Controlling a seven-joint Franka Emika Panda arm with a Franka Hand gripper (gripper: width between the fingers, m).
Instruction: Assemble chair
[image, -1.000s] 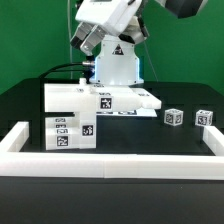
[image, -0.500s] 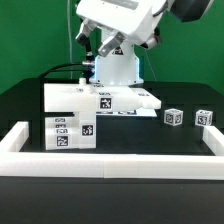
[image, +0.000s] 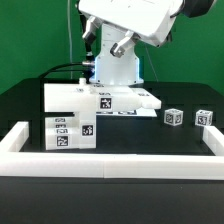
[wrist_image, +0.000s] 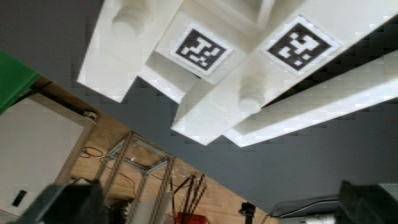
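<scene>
- A long white border rail (image: 110, 163) runs along the front edge of a black desk (image: 150, 140), far below the jaws.
- Just behind the rail, low down and off toward the exterior view's left of the jaws, sits a cluster of matte white chair parts (image: 70, 130). The short blocks at its front carry black-and-white square tags.
- A larger white block (image: 75, 98) rests on top of and behind those short blocks. A thinner flat white piece (image: 140, 100) reaches out from it along the desk.
- Two small cubes (image: 174, 117) (image: 204, 117), each with a tag, stand apart from the cluster. They are also well below the jaws, toward the exterior view's right.
- Further back stands the white base of the robot arm (image: 118, 68). The arm's upper part (image: 125, 20) fills the top of the exterior view, high above everything on the desk.
- The jaws are spread wide and grip nothing. In the wrist view two dark, blurred fingertips (wrist_image: 57, 203) sit far apart with only empty space between them.
- The wrist view also shows white chair pieces (wrist_image: 214, 85) with two tags (wrist_image: 199, 48) (wrist_image: 299, 42), clear of the jaws and not touching them.
- A green backdrop (image: 30, 40) closes the scene behind the arm.
</scene>
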